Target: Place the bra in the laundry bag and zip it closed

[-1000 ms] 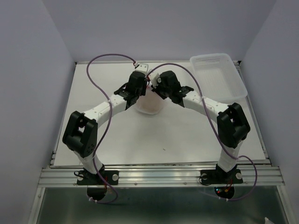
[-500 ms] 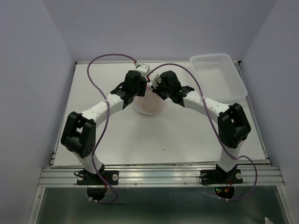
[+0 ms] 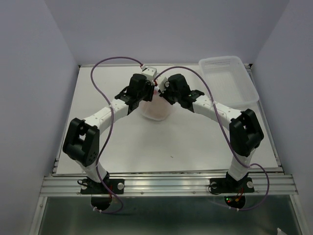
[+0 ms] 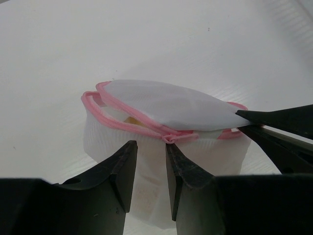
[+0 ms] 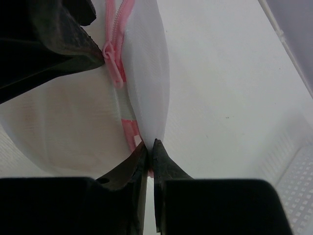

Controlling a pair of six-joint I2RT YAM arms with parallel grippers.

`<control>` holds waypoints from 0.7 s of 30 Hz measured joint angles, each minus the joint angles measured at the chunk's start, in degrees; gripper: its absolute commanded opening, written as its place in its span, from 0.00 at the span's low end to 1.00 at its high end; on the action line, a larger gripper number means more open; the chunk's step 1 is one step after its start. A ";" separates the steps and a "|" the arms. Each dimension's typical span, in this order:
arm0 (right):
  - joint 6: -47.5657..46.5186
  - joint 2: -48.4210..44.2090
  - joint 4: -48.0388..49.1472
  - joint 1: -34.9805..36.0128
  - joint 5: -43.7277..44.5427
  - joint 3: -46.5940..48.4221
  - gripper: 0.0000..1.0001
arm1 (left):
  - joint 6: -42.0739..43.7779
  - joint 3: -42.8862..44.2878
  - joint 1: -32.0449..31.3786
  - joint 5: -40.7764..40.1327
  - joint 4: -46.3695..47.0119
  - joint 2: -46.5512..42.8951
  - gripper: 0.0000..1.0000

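The laundry bag (image 3: 155,110) stands mid-table, a white mesh dome with a pink zipper rim (image 4: 122,123). Its lid (image 4: 171,105) is raised at the left side, leaving a gap. The peach bra (image 5: 44,117) shows through the mesh inside the bag. My left gripper (image 4: 150,147) is open against the bag's near wall, its fingertips just below the rim. The pink zipper pull (image 4: 171,138) sits at the tip of its right finger and is not between the fingers. My right gripper (image 5: 150,145) is shut on the lid's edge and rim at the bag's other side.
A rectangular clear-white plastic basket (image 3: 229,81) stands at the back right corner, and its perforated wall (image 5: 293,186) is close to my right gripper. Purple cables (image 3: 100,90) loop above both arms. The table's back edge lies just beyond the bag.
My left gripper has shifted slightly right along the bag's rim and narrowed a little. The right gripper and the bag have stayed where they were.
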 measured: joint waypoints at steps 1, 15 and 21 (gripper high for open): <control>-0.02 0.00 0.00 0.00 -0.02 0.00 0.08 | -0.07 -0.09 0.13 0.72 0.00 -0.13 0.42; -1.40 -0.96 0.76 1.33 -1.75 0.00 0.08 | -2.29 -5.07 0.35 1.46 0.92 -6.10 0.41; -2.08 -0.96 0.90 1.86 -2.10 0.00 0.07 | -2.84 -6.88 0.35 0.72 1.49 -7.80 0.42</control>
